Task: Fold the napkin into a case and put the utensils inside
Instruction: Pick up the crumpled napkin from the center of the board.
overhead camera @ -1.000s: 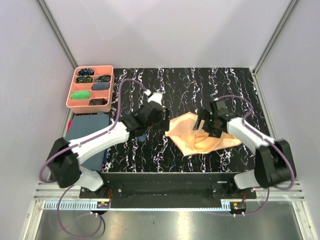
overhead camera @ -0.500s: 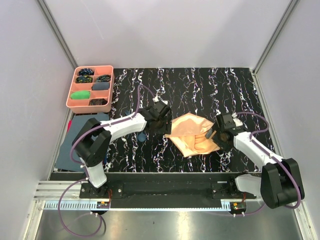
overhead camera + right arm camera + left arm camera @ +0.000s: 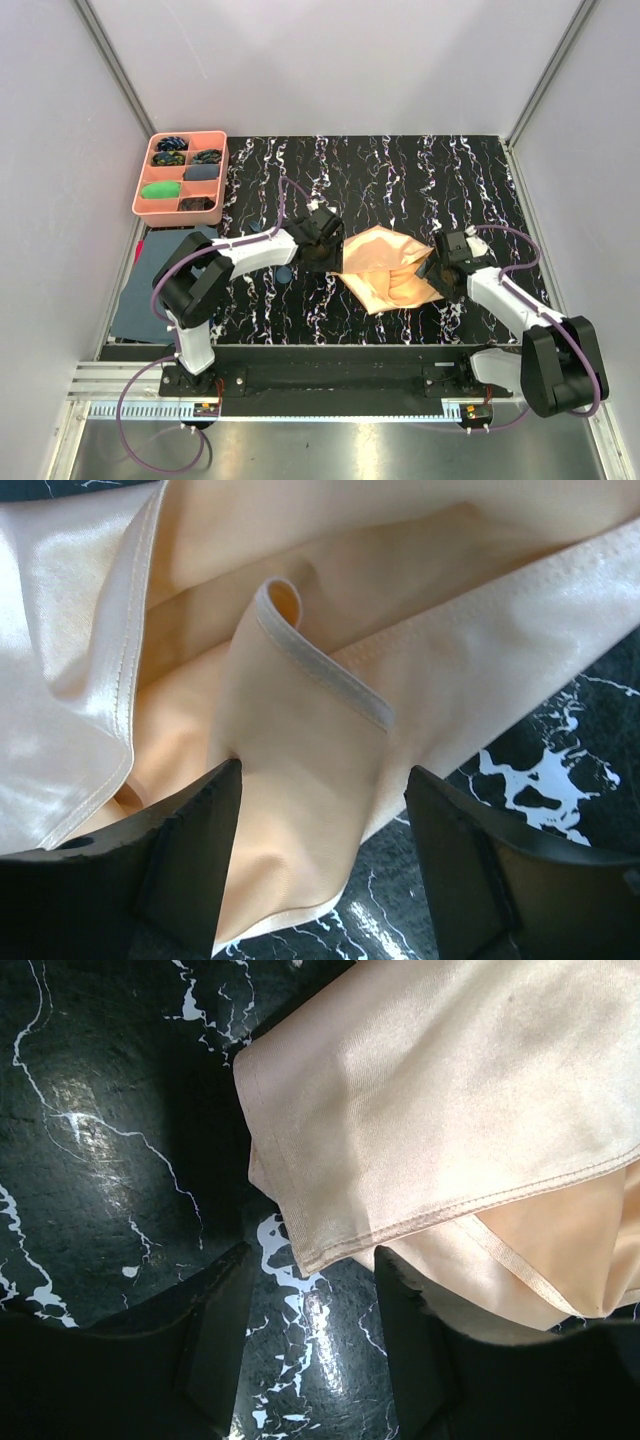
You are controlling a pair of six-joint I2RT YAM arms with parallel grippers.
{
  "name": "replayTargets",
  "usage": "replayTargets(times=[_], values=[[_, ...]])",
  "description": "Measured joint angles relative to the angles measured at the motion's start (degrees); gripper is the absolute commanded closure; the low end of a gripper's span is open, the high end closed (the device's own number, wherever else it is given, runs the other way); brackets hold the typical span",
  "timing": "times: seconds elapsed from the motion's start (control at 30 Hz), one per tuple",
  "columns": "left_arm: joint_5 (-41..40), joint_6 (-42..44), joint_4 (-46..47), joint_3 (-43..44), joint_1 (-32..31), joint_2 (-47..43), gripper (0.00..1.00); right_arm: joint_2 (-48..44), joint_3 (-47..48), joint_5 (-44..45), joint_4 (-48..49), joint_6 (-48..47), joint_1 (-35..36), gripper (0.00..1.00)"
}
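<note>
One peach-orange napkin (image 3: 385, 272) lies rumpled in loose, overlapping layers on the black marbled table (image 3: 400, 170), right of the middle between the left and right edges and closer to the near edge than the far one. At its left side the left gripper (image 3: 325, 243) is down at the cloth. In the left wrist view its fingers (image 3: 215, 1330) stand wide apart, with a hemmed corner of the napkin (image 3: 450, 1090) lying between them, unclamped. At the right side the right gripper (image 3: 440, 268) does likewise, its fingers (image 3: 190, 850) spread to either side of a curled fold of the fabric (image 3: 300, 730) and not closed on it. A pink compartment tray (image 3: 143, 190) sits beside the far left corner, and a dark blue-grey cloth (image 3: 150, 290) lies along the left edge.
</note>
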Motion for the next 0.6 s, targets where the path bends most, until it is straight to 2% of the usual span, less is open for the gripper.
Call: replayTargets(times=[0.1, 0.13, 0.23, 0.4, 0.53, 0.6], values=[[0.2, -0.5, 0.6, -0.3, 0.2, 0.2, 0.59, 1.6, 0.0, 0.0, 1.6, -1.1, 0.0, 0.3], [0.4, -0.5, 1.0, -0.3, 0.3, 0.3, 0.67, 2.2, 0.1, 0.0, 1.8, -1.3, 0.0, 0.31], [1.0, -0.8, 1.9, -0.3, 0.7, 0.7, 0.76, 3.8, 0.2, 0.0, 2.5, -1.9, 0.0, 0.36], [1.9, -1.0, 3.2, -1.3, 0.9, 0.8, 0.81, 4.7, 0.6, 0.8, 2.9, -2.3, 0.0, 0.37], [3.0, -1.0, 3.7, -1.7, 1.4, 1.5, 0.73, 4.7, 1.2, 1.5, 3.0, -2.6, 0.0, 0.37], [3.0, -1.1, 4.0, -1.9, 1.6, 1.5, 0.77, 4.7, 1.6, 1.9, 3.0, -2.8, 0.0, 0.4]])
